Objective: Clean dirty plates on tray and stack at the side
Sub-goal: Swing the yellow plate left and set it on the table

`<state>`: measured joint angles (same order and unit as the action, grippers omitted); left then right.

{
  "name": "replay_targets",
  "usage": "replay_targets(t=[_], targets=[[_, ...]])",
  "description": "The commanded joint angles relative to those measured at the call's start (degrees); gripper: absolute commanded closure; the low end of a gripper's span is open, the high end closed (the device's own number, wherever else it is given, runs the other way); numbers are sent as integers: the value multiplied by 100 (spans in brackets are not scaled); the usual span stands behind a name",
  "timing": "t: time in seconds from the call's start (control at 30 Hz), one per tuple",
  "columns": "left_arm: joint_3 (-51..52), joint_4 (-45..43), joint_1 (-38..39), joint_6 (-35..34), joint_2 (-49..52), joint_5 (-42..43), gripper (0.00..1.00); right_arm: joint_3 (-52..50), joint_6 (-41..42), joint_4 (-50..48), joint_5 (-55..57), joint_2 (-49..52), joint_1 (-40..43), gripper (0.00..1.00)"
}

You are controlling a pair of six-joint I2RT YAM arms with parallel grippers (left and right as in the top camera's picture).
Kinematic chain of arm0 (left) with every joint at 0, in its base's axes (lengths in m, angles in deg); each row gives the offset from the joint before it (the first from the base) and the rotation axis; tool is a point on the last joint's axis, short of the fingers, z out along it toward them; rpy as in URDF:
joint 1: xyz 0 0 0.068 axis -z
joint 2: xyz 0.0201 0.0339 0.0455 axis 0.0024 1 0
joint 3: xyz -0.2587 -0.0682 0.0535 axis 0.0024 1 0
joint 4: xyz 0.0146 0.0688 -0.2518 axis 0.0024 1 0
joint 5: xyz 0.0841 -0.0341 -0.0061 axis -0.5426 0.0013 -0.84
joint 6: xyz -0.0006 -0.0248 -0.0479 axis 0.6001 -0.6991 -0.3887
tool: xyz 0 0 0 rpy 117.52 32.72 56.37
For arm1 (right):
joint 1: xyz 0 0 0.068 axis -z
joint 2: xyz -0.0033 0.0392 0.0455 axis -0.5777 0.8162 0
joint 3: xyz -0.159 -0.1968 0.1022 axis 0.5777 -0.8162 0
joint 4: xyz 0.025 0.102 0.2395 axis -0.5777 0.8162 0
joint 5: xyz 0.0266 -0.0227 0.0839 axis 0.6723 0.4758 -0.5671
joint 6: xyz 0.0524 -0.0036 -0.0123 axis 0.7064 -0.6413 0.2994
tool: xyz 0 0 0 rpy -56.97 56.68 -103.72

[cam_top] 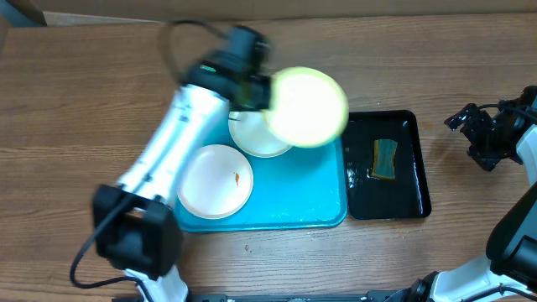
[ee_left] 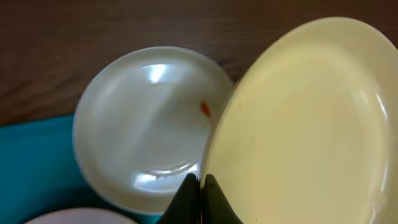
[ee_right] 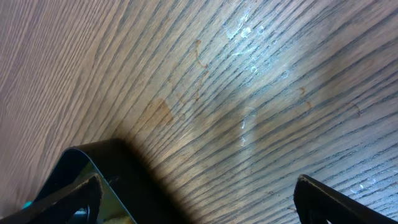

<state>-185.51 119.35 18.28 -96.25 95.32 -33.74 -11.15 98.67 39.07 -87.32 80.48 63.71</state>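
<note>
Tho blurry, plate [cam_top: 306,106] ~over tray [cam_top: 294,197] rim

I count three plates in the overhead view: one yellow-green plate [cam_top: 307,106] in the upper middle of the frame, and two white ones, the upper white plate [cam_top: 254,138] just left of it and the lower white plate [cam_top: 215,180] left of centre. I see two trays, one turquoise tray [cam_top: 302,201] at centre and one black tray [cam_top: 415,180] right of it. There is one sponge [cam_top: 385,158]. Two arms show: the left arm [cam_top: 172,147] and the right arm [cam_top: 503,134].
</note>
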Motion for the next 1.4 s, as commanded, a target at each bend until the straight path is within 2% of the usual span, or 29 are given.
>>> replay_targets(t=[0.0,0.17,0.27,0.4,0.53,0.73,0.97,1.03,1.1,1.13,1.17,1.2,1.27,1.37], targets=[[-173,313,-1432,-138,-94,1589,96,98,-13,-37,11,-133,-2,0],[-173,726,-3230,-39,-94,1757,96,98,-13,-37,11,-133,-2,0],[-170,817,-4061,-28,-92,1714,96,98,-13,-37,11,-133,-2,0],[-118,968,-4889,-37,-90,1049,96,98,-13,-37,11,-133,-2,0],[164,833,-5226,-72,-85,426,96,98,-13,-37,11,-133,-2,0],[927,271,-5215,-487,-55,-979,96,98,-13,-37,11,-133,-2,0],[1871,-444,-5213,-535,-50,-1043,95,98,-13,-37,11,-133,-2,0],[1976,-446,-5213,-553,-48,-1003,92,98,-13,-37,11,-133,-2,0],[1985,-422,-5213,-540,-50,-717,82,98,-13,-37,11,-133,-2,0],[1982,-415,-5213,-501,-50,-527,71,98,-13,-37,11,-133,-2,0],[1980,-387,-5213,-326,-52,-181,51,98,-13,-37,11,-133,-2,0],[1974,-361,-5213,-223,-52,20,43,98,-13,-37,11,-133,-2,0],[1952,-251,-5213,31,-61,634,36,98,-13,-37,11,-133,-2,0],[1886,-46,-5178,247,-107,1252,35,98,-13,-37,11,-133,-2,0]])
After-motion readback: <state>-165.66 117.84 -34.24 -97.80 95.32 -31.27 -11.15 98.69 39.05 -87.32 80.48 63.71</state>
